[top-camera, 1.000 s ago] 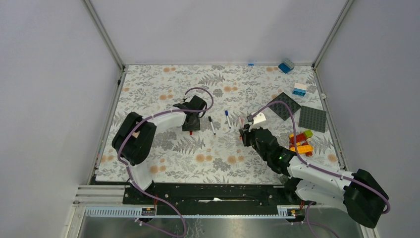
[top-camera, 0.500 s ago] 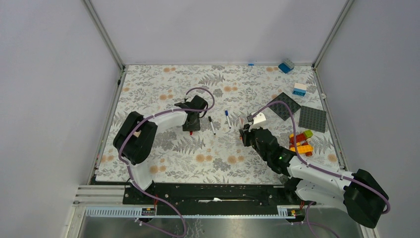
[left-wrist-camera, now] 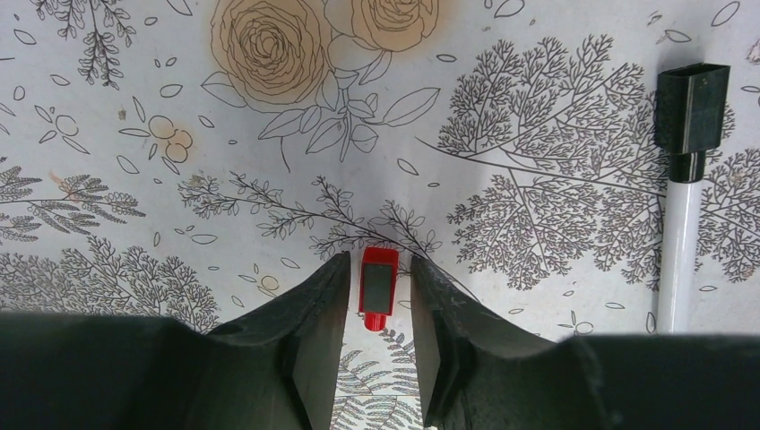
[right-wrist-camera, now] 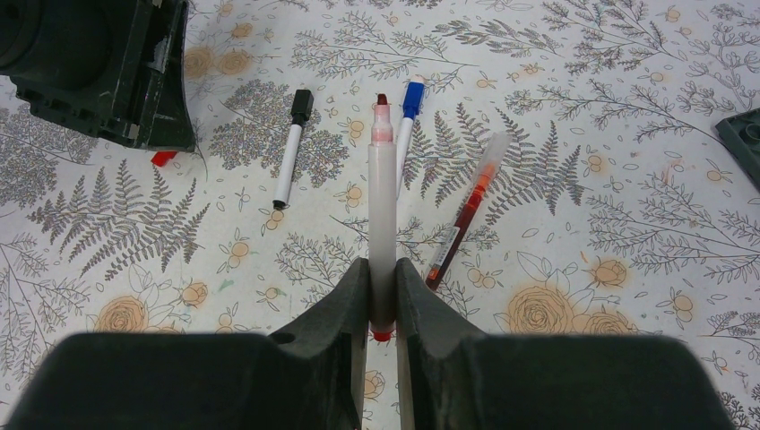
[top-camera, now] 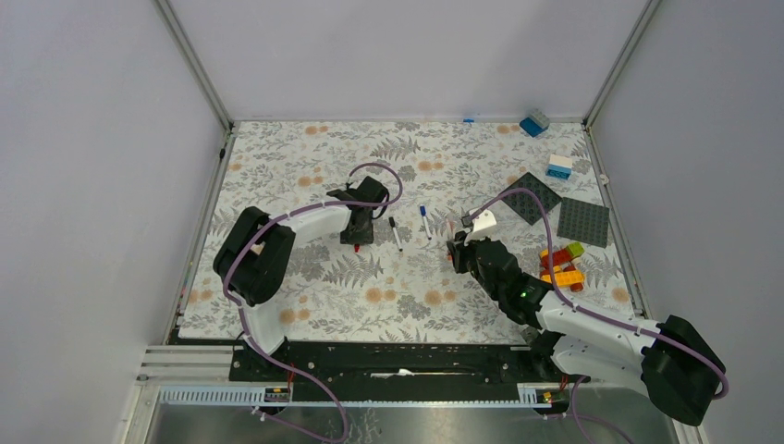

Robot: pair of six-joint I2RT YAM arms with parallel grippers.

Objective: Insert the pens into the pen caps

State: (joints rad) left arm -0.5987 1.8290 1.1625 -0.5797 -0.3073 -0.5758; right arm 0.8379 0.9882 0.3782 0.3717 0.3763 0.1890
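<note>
1. Setting: a floral-patterned surface [top-camera: 305, 166] enclosed by plain grey walls [top-camera: 388, 55].
2. Left pincer [left-wrist-camera: 379, 260]: jaws narrow, straddling the red cap [left-wrist-camera: 378, 285], which lies on the surface with a sliver of gap on each side. It is not clamped.
3. Right pincer [right-wrist-camera: 383, 262]: closed on the red-tipped pen [right-wrist-camera: 383, 206] near its tail, with the bare tip pointing away.
4. Nearby: a black-capped pen [left-wrist-camera: 686, 206] lies just beside the left pincer, and a blue-capped pen [right-wrist-camera: 408, 121] lies further over. Toy bricks [top-camera: 562, 264] sit well apart.
5. Risks, as judged:
   - An off-centre closure could skid or tip the cap.
   - The tail-end hold leaves a long lever, so the tip may wander and miss the cap mouth.
   - Pushing force may slide the pen back through the jaws.
</note>
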